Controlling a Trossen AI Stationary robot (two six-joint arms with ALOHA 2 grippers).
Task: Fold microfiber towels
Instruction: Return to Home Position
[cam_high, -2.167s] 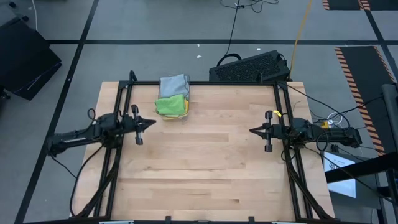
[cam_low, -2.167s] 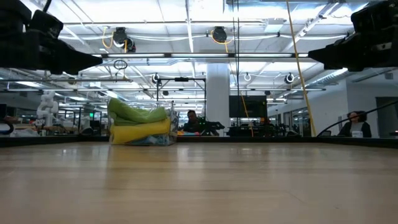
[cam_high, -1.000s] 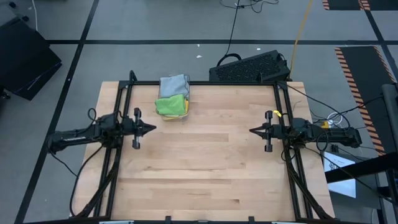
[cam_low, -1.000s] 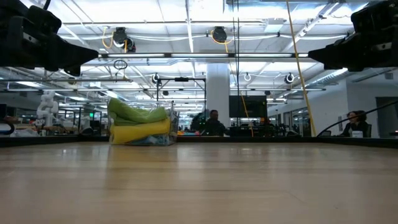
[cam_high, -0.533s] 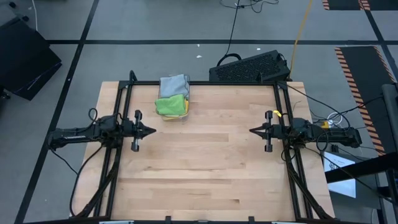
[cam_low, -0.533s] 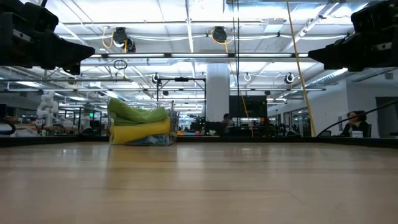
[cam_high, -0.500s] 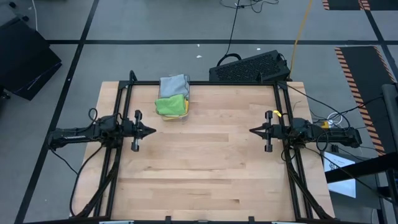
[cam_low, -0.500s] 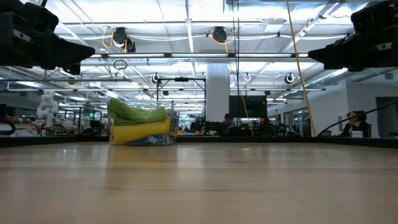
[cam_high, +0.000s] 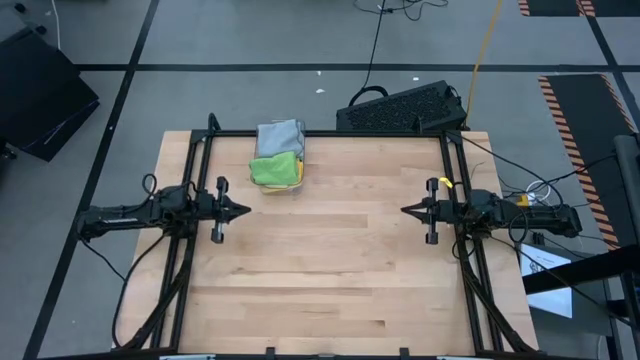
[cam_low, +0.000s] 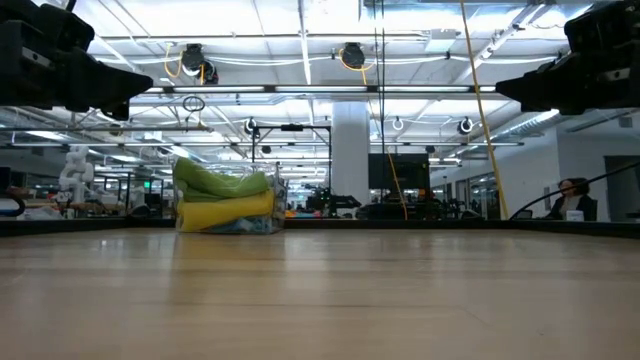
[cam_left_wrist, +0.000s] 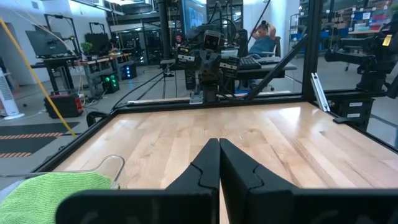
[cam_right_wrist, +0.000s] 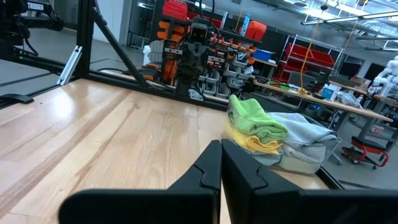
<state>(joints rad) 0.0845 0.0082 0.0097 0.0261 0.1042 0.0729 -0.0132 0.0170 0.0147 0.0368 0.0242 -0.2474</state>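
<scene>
While both dark arms hang level above the pale wooden table (cam_high: 330, 270), the folded microfiber towels (cam_high: 277, 155) sit stacked in a small clear plastic bin (cam_right_wrist: 297, 164). The bin is at about 11 o'clock from the table's middle, close to the 12 o'clock edge.

Seen from above, a grey microfiber towel (cam_high: 281, 134) fills the 12 o'clock end of the stack. A bright green microfiber towel (cam_high: 272, 168) fills the 6 o'clock end. A strip of yellow microfiber towel (cam_high: 296, 181) peeks out just beside the green one. From table height the green cloth lies on top of the yellow one, with a pale bluish layer (cam_low: 236, 227) under both.

The left gripper (cam_high: 243, 210) is at the 9 o'clock side of the table and points toward 3 o'clock. Its wrist view shows the jaws clenched together on nothing, the green towel lying off to one side of them.

The right gripper (cam_high: 405, 210) is at the 3 o'clock side and points toward 9 o'clock. Its jaws are likewise pressed tight and hold nothing. The two tips face each other, well apart, and neither touches the bin or the cloths.

A flat black panel (cam_high: 405, 108) lies just beyond the table's 12 o'clock edge, toward 1 o'clock. A seated person (cam_low: 572, 200) shows in the room behind.
</scene>
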